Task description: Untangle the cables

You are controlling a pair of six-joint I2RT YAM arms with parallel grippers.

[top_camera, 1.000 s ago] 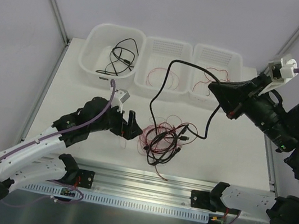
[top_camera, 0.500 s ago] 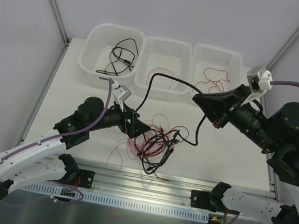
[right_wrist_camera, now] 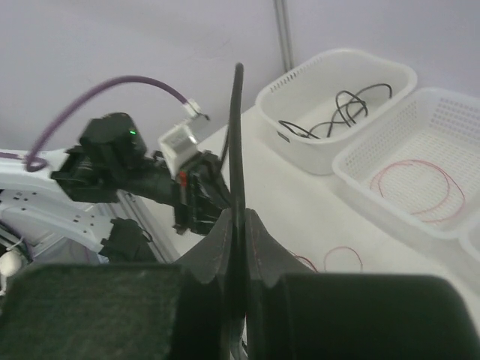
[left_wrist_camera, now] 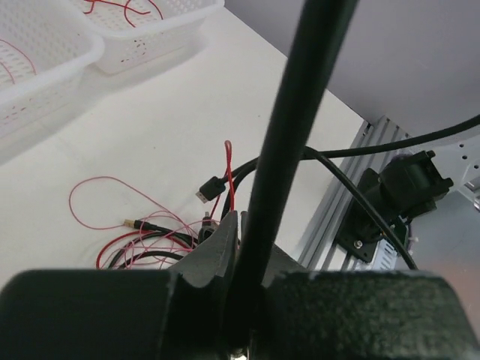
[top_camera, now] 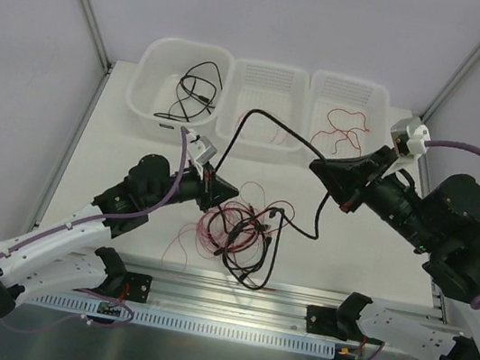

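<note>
A white table (top_camera: 136, 141) is standing between pale grey walls, with three white perforated plastic baskets lining up along its far edge. The left-hand basket (top_camera: 188, 44) is holding a loosely coiled black cable (top_camera: 195, 91). The middle basket (top_camera: 272, 66) is carrying a loop of fine red wire (right_wrist_camera: 409, 184). The right-hand basket (top_camera: 352, 79) is holding a crumpled red wire (top_camera: 344, 128).

Toward the middle of the table, the left gripper (top_camera: 223, 188) is reaching in from the left. Its fingers are pressing together around a long black cable (top_camera: 272, 121), which the left wrist view shows rising out from between them. From there the long black cable is climbing toward the far edge, arching over the middle basket and running down to the right gripper (top_camera: 318, 167). That gripper is hanging above the table in front of the right-hand basket and is likewise clamping the same cable. Beyond it the cable is dropping back to a tangle of black and red cables (top_camera: 245, 231). The tangle is lying near the table's near edge, between the two grippers.
</note>
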